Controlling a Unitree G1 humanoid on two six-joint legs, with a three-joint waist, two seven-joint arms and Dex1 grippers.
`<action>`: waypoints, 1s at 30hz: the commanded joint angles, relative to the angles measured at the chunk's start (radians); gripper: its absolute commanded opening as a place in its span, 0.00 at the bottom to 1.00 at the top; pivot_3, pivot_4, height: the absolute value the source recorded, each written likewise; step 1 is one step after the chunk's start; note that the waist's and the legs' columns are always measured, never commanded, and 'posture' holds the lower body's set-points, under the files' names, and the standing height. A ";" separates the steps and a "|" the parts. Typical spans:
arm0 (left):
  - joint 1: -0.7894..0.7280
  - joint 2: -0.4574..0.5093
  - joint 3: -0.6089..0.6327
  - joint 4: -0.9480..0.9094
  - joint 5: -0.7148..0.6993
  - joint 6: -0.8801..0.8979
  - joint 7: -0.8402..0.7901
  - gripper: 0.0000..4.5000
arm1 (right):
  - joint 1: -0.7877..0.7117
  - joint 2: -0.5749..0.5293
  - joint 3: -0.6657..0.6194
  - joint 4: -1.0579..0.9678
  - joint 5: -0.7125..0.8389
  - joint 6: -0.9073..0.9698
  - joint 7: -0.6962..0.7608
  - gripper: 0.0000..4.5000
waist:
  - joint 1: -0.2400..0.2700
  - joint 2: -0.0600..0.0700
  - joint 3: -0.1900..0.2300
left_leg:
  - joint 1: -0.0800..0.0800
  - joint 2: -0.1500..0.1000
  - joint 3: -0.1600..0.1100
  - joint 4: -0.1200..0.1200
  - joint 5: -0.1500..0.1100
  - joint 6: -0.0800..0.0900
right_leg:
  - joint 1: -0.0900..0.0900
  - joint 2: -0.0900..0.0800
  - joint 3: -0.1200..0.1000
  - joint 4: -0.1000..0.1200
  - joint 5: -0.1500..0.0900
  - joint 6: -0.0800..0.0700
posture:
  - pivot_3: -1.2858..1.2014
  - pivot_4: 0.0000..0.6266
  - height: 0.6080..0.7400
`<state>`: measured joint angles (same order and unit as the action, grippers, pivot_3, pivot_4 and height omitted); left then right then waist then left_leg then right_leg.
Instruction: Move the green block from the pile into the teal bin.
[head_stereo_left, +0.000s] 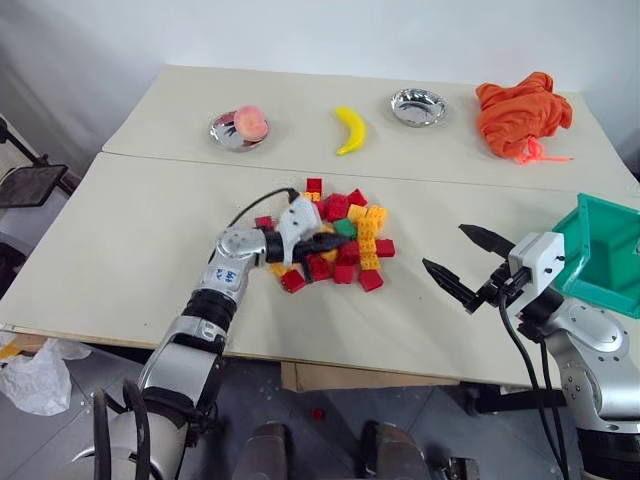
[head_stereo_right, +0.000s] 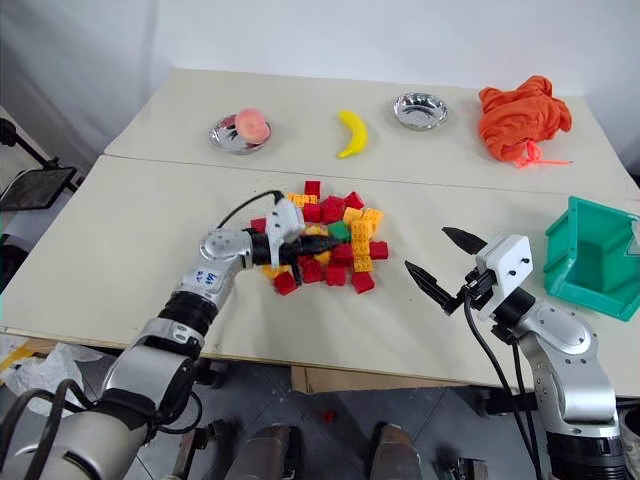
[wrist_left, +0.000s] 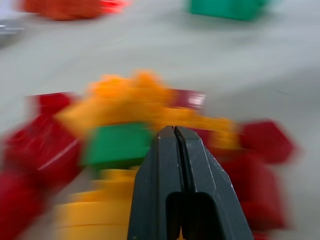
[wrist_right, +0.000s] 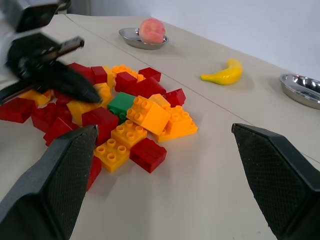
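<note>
Your left pincer (head_stereo_left: 338, 241), pressed together and empty, sits in the pile (head_stereo_left: 335, 238); the green block (head_stereo_left: 345, 228) lies just past its tip. Your right pincer (head_stereo_left: 468, 266) gapes wide, well apart, near the bin (head_stereo_left: 604, 250).

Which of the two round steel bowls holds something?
The left steel bowl, holding a pink peach. The right steel bowl, between the yellow banana and orange cloth, is empty.

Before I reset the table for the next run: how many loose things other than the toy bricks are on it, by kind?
Round steel bowls: 2
Yellow banana: 1
Pink peach, in the left bowl: 1
Crumpled orange cloth: 1
Teal plastic bin: 1
Total: 6
</note>
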<state>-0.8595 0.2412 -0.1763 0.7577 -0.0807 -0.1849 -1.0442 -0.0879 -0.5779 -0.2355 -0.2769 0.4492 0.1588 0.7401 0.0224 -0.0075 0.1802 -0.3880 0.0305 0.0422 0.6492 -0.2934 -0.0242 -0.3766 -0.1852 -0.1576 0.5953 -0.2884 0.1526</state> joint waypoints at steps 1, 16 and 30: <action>0.025 0.005 -0.008 -0.086 -0.015 0.017 -0.046 0.01 | -0.008 -0.002 0.002 -0.033 0.016 -0.001 0.008 1.00 | 0.000 0.000 0.000 | 0.000 0.000 0.000 0.000 0.000 0.000 | 0.000 0.000 0.000 0.000 0.000 0.000 | 0.52 0.24 1.00; 0.429 0.326 0.399 -0.385 -0.239 0.105 0.035 0.41 | 0.027 -0.005 -0.025 -0.004 0.019 -0.036 0.026 1.00 | -0.024 0.000 0.000 | 0.001 0.001 -0.001 0.001 0.000 0.000 | 0.000 0.000 0.001 0.002 0.000 0.000 | 0.52 0.24 1.00; 0.290 0.340 0.249 -0.519 -0.225 0.360 0.043 1.00 | -0.010 -0.026 -0.026 0.057 0.004 -0.031 0.055 1.00 | 0.006 0.000 0.000 | 0.000 0.001 -0.001 0.003 -0.001 0.000 | 0.000 0.000 0.001 0.003 0.000 0.000 | 0.52 0.24 1.00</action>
<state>-0.5129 0.5841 0.0978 0.2549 -0.3100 0.1304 -1.0152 -0.0915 -0.5878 -0.2428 -0.2086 0.4479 0.1452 0.7897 0.0284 -0.0076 0.1803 -0.3881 0.0310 0.0417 0.6534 -0.2939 -0.0239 -0.3763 -0.1855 -0.1567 0.5985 -0.2883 0.1524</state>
